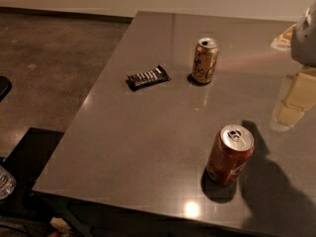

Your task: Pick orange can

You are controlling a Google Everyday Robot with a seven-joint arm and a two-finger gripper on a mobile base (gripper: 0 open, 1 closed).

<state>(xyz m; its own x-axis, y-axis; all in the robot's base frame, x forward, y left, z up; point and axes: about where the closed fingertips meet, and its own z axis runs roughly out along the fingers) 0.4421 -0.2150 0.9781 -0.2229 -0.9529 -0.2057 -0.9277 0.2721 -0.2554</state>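
The orange can is slim and golden-orange with dark lettering and a silver top. It stands upright on the grey table, toward the far middle. My gripper hangs over the table's right side, to the right of the orange can and apart from it. Its two cream fingers stand apart with nothing between them. Most of the arm is cut off by the right edge of the view.
A red-brown can with white script stands upright near the table's front edge, below the gripper. A dark wrapped snack bar lies left of the orange can. The floor lies to the left, beyond the table's edge.
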